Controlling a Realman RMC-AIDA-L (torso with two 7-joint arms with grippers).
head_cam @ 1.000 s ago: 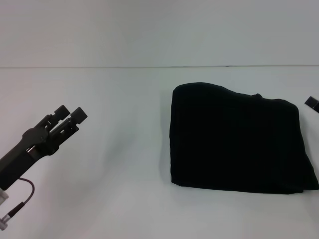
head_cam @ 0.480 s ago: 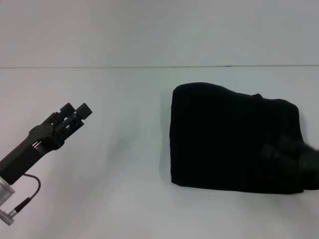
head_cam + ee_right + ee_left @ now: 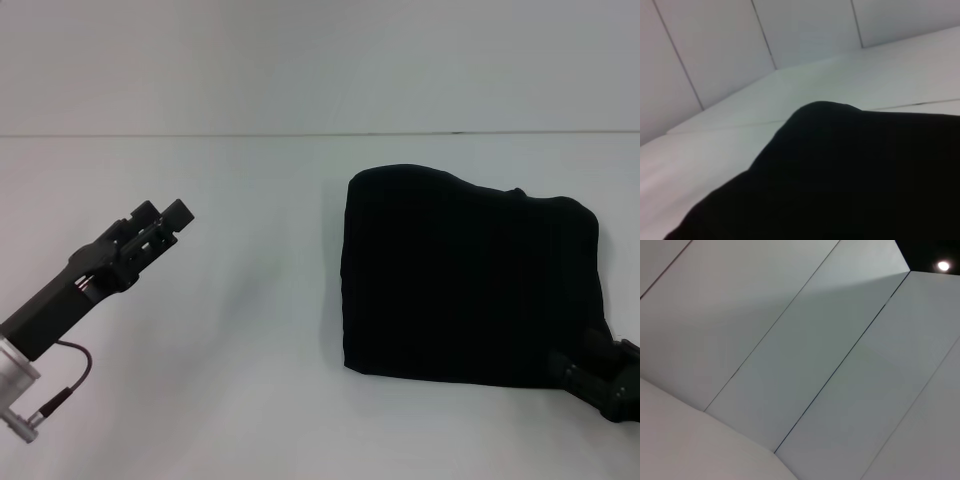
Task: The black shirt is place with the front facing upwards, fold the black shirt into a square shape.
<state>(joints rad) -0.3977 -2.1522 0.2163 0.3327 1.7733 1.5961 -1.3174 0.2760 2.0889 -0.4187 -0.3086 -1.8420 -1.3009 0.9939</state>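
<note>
Looking past my right tool, fingers unreadable, I see the black shirt bundled on the worktop right against it. Soft, limp cloth; I'd pinch a near edge. Left tool hovers far aside, fingers open.

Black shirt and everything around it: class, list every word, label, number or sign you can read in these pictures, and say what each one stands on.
None can be read.
The black shirt lies folded on the white table; only plain black cloth shows, with no lettering or neck label.
The left gripper and right gripper carry no legible marking.
</note>
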